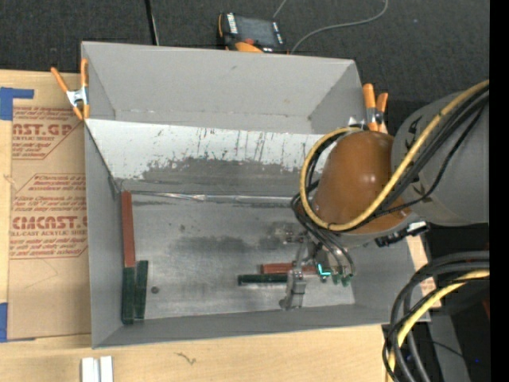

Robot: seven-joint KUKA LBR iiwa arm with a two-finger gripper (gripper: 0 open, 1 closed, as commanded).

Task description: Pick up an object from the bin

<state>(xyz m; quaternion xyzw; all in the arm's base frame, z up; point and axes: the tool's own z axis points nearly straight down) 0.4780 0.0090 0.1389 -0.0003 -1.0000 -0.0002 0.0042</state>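
My gripper [297, 283] is low in the bin's front right part, under the arm's orange-brown cover. It stands at the right ends of two small things lying side by side on the floor. One is a short red-brown bar [275, 269]. The other is a thin dark green stick [258, 278] just in front of it, pointing left. Whether either one is gripped is hidden by the gripper's body.
A long red-brown strip [127, 229] lies along the left wall. A dark green block [134, 290] sits in the front left corner below it. The arm and its cables cover the bin's right side.
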